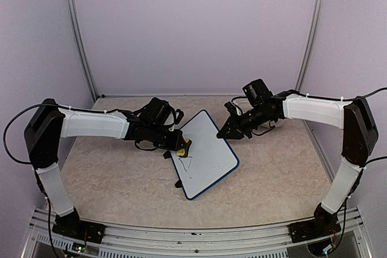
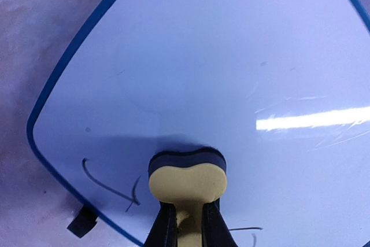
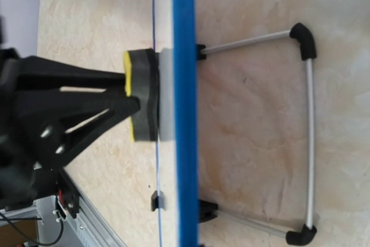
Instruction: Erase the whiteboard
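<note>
Between the narrow jaws of the left pincer (image 2: 186, 219) sits a yellow eraser (image 2: 187, 180), pressed against the whiteboard (image 1: 208, 155) just beside black scribbles (image 2: 110, 184). At the board's far rim, the right pincer (image 1: 228, 130) is closed; a grip can't be told. The board stands tilted on the surface (image 1: 121, 173).

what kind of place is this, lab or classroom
Probably a robot lab test cell: two arms bolted to a metal rail at the table edge, plain walls with aluminium posts enclosing it, and an eraser gripped against a whiteboard.
</note>
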`<control>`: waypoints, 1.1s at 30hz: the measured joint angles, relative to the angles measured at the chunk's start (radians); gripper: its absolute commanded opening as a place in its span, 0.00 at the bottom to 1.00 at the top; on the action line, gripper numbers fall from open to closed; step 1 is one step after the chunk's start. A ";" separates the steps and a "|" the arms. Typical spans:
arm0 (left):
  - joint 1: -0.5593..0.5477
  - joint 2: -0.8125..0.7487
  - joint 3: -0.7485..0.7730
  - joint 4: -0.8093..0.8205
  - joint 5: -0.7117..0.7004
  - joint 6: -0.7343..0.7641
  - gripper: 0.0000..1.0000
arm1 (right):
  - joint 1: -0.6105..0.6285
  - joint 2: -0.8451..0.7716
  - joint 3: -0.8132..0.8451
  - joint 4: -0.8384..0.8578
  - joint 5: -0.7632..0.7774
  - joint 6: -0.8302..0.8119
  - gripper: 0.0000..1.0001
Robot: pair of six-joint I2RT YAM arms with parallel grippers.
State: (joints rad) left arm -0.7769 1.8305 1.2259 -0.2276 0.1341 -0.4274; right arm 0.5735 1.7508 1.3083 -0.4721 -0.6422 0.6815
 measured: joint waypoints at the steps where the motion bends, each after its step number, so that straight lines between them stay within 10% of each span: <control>1: 0.009 -0.014 -0.039 0.004 0.000 -0.016 0.00 | 0.000 0.000 0.000 0.000 0.000 0.000 0.00; 18: -0.077 0.095 0.203 -0.027 -0.031 -0.051 0.00 | -0.013 -0.004 0.000 -0.022 0.019 -0.008 0.00; 33: 0.140 0.042 -0.084 0.132 0.006 -0.170 0.00 | -0.011 -0.003 0.000 -0.009 0.007 -0.008 0.00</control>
State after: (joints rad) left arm -0.6365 1.8725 1.1416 -0.0956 0.1398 -0.5972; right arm 0.5629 1.7477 1.3083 -0.4808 -0.6350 0.6739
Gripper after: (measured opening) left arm 0.116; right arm 0.045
